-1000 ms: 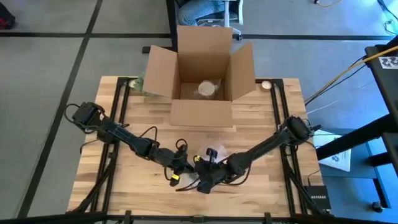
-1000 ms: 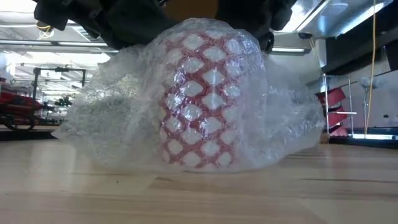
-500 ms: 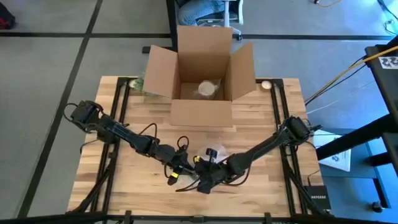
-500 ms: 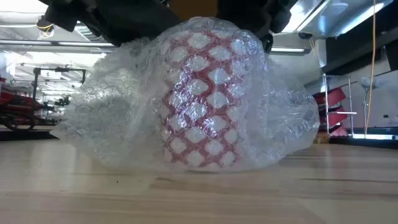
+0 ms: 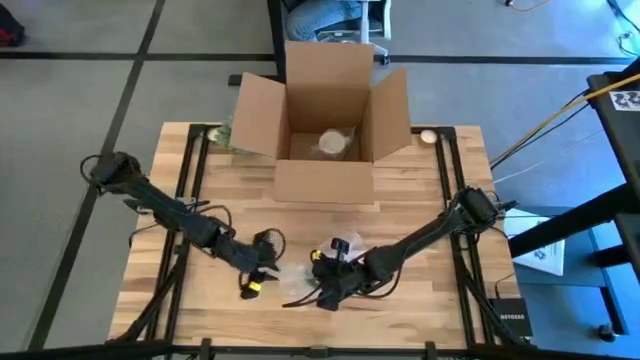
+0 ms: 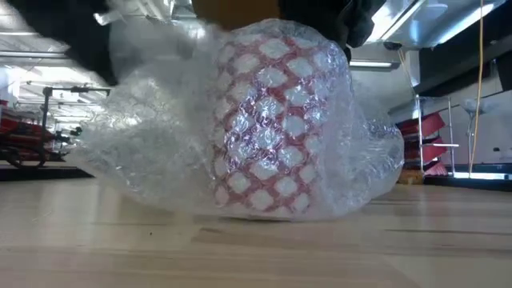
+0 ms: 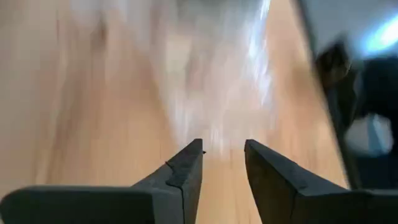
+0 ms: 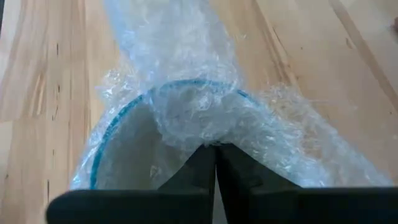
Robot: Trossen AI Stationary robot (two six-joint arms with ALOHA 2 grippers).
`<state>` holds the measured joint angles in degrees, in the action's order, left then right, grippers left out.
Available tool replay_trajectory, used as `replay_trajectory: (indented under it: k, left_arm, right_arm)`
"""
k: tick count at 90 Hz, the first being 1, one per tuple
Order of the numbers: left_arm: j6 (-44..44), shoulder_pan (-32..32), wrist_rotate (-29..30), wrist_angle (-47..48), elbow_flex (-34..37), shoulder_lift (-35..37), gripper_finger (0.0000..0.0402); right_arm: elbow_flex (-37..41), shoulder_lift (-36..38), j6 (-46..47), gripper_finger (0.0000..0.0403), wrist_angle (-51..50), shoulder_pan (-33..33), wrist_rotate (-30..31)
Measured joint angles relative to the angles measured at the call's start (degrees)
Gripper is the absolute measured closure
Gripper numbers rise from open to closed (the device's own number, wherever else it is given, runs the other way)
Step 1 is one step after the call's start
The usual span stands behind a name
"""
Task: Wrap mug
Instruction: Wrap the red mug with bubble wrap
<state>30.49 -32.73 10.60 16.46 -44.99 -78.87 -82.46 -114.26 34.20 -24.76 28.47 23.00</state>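
The mug (image 6: 268,120), white with a red lattice pattern and a blue rim (image 8: 121,118), stands on the table near its front edge. It is covered in clear bubble wrap (image 6: 152,136), whose loose ends lie on the wood. My right gripper (image 5: 322,284) is over the mug, shut on the wrap. My left gripper (image 5: 258,274) is to the mug's left, open, with nothing between its fingers (image 7: 186,163); the wrap (image 7: 211,81) lies ahead of it. My right gripper pinches a bunched fold of bubble wrap (image 8: 196,127) between its two fingers, where the wrap dips into the mug's mouth. The fingers come from above, pointing down. The mug's base rests on the table, and the wrap drapes slack around it.
An open cardboard box (image 5: 325,120) stands at the table's far side with a wrapped item (image 5: 333,143) inside. A small round object (image 5: 429,135) lies to the box's right. Bare wood stretches to the left and right of the mug.
My left gripper has drawn back from the mug toward the table's left edge. The wrap on that side has spread out looser. The mug has shifted and tipped slightly under my right gripper, which has stayed in place.
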Motion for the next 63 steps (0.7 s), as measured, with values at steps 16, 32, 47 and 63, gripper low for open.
replay_trajectory:
  k: [16,32,47,63]
  left_arm:
    - [2.97,-5.02,6.34,-2.09,4.93,-2.38,0.0298]
    - [-0.79,-5.47,12.54,-17.75,8.71,-6.11,0.0298]
    - [-5.42,-3.76,12.42,-28.57,8.97,-10.26,0.0298]
    - [-12.2,-2.31,10.76,-35.39,7.92,-11.59,0.0298]
  right_arm:
    - [0.0,0.0,-0.21,0.0403,0.09,0.0,-0.14]
    - [0.0,0.0,-0.22,0.0403,0.12,0.0,-0.15]
    - [0.0,0.0,-0.22,0.0403,0.16,0.0,-0.17]
    - [0.0,0.0,-0.22,0.0403,0.16,0.04,-0.17]
